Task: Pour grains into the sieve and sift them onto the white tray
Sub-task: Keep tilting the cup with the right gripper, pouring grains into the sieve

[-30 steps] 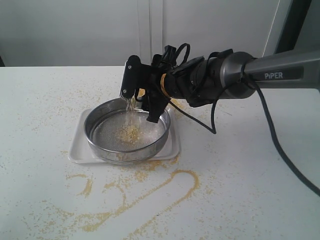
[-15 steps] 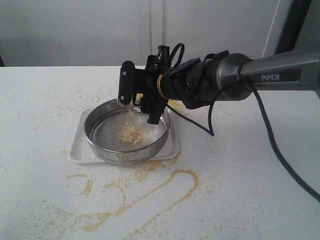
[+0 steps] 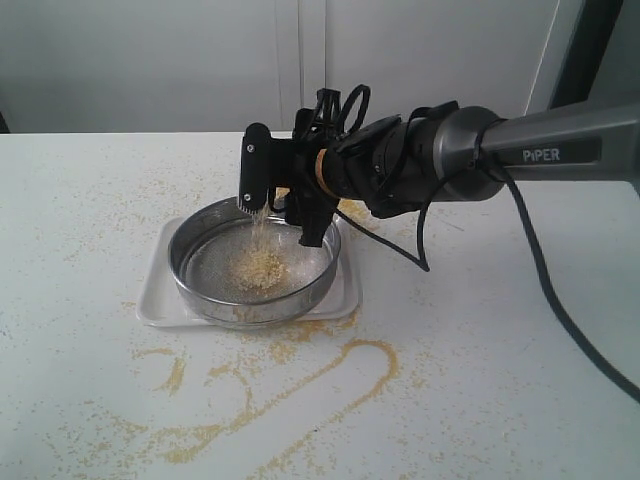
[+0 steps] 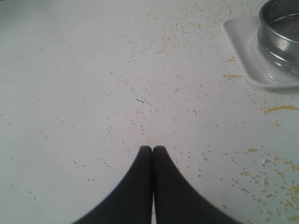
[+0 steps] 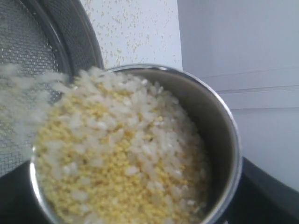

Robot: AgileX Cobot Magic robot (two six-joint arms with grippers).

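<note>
Right gripper (image 3: 281,214), fingers clasping a tilted small shiny steel cup (image 5: 223,135), hangs at 1 o'clock over the wide round steel mesh sieve (image 3: 205,292) on the flat white rectangular tray (image 3: 152,300). Pale beige-yellow grains (image 3: 258,268) are heaped mid-mesh. Left gripper (image 4: 152,150) has its fingers pressed together, empty.

The white tray (image 3: 152,300), flat and rectangular with rounded corners and a low rim, lies level on the surface (image 3: 500,380). The sieve (image 3: 250,306), a wide shallow steel ring with fine mesh, stands flat on the tray, inside its rim. The grains (image 3: 258,268), yellow granules mixed with off-white rice-like ones, fall in a thin stream onto a small heap over the tray's middle. More fill a tilted steel cup (image 5: 219,121), and yellow granules lie strewn around the tray
</note>
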